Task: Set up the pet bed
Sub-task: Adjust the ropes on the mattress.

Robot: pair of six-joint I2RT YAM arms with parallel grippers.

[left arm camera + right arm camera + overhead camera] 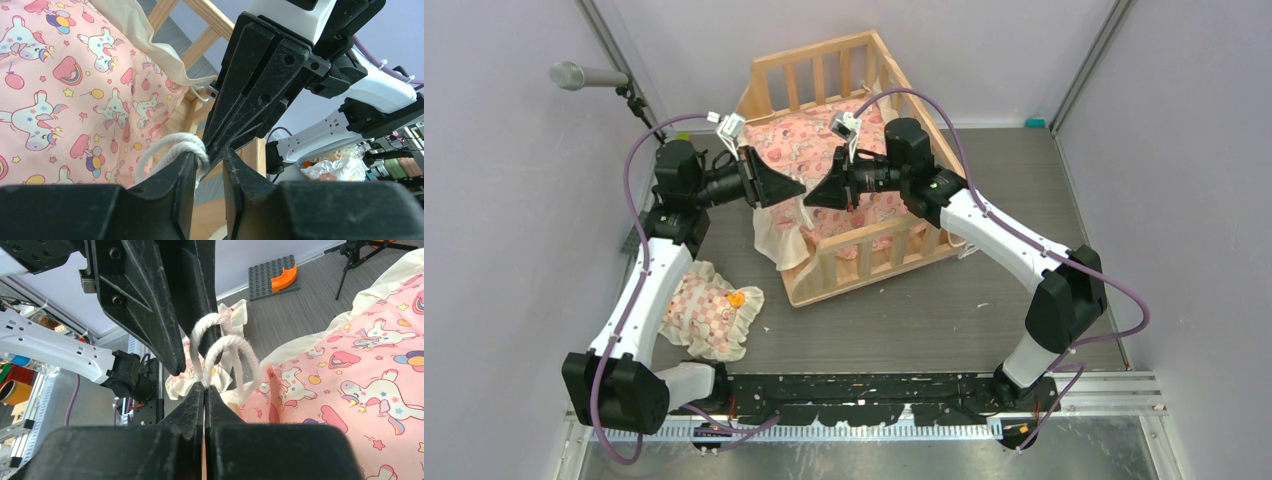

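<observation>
The pet bed (819, 62), a pale wooden crib frame, stands at the back middle of the table with a pink printed cushion (799, 140) in it. The cushion's cream frill hangs over the near left corner. Both grippers meet tip to tip over that corner. My right gripper (205, 386) is shut on a looped white cord (222, 342). My left gripper (209, 156) is open by a narrow gap, and the cord (170, 142) lies over the tip of its left finger. The right gripper's fingers (255, 85) point sideways toward that gap.
A small frilled pillow (714, 310) lies on the table by the left arm. A microphone on a stand (584, 76) is at the back left. A grey studded plate with an orange piece (274, 274) sits on the table to the left of the bed.
</observation>
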